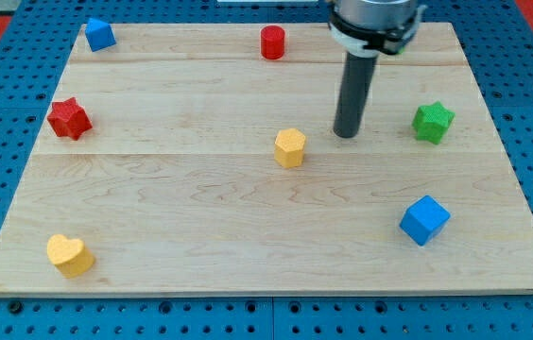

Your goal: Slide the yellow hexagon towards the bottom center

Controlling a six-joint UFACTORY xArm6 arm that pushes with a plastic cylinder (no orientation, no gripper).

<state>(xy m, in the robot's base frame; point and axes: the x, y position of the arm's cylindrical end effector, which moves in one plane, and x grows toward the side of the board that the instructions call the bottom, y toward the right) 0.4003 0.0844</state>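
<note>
**Seven blocks on the board, tip not yet on the hexagon**

Nearest the view's bottom, a yellow heart-shaped block (69, 255) is seen at seven o'clock and a blue cube (424, 219) at four. The yellow hexagonal block (289, 147) is found near the wooden board's (248, 274) centre. My tip (346, 133) is set just beside it at two o'clock, apart from it. No fingers are fitted; nothing is held or touched. For a straight push, the tip would best be brought to the hexagon's twelve o'clock side first. Farther off are seen a green star (432, 122), a red star (68, 118), a red cylinder (272, 42) and a small blue block (99, 34).
</note>
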